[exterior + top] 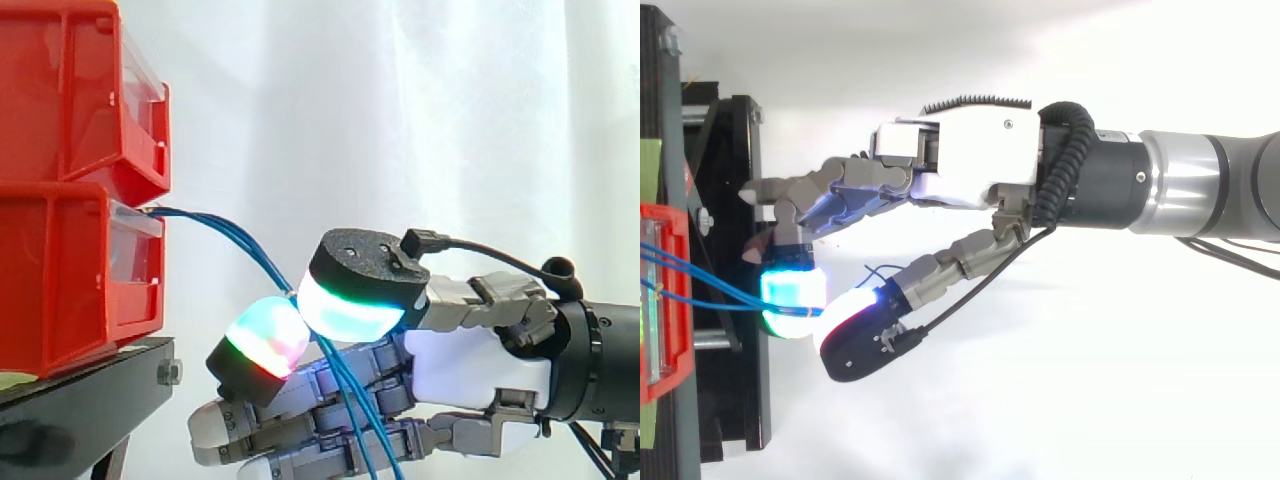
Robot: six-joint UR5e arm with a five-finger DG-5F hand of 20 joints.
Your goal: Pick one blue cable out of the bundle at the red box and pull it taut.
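Observation:
Several thin blue cables (230, 232) leave the lower red box (60, 280) and curve down to the right to my hand (470, 365). They pass between the thumb's green-cyan pad (350, 300) and a red-cyan fingertip (265, 340), which close together on them. Below the pinch the cables hang down in front of the other fingers. From above, two blue strands (710, 285) run from the red box (665, 300) and meet at the pinched pads of the hand (960, 160). The stretch between box and hand is slightly bowed.
A second red bin (70, 90) is stacked on the lower one, both on the black stand (80, 400). A white curtain hangs behind. The arm reaches in from the right, and the hand is just off the stand's front edge (740, 150).

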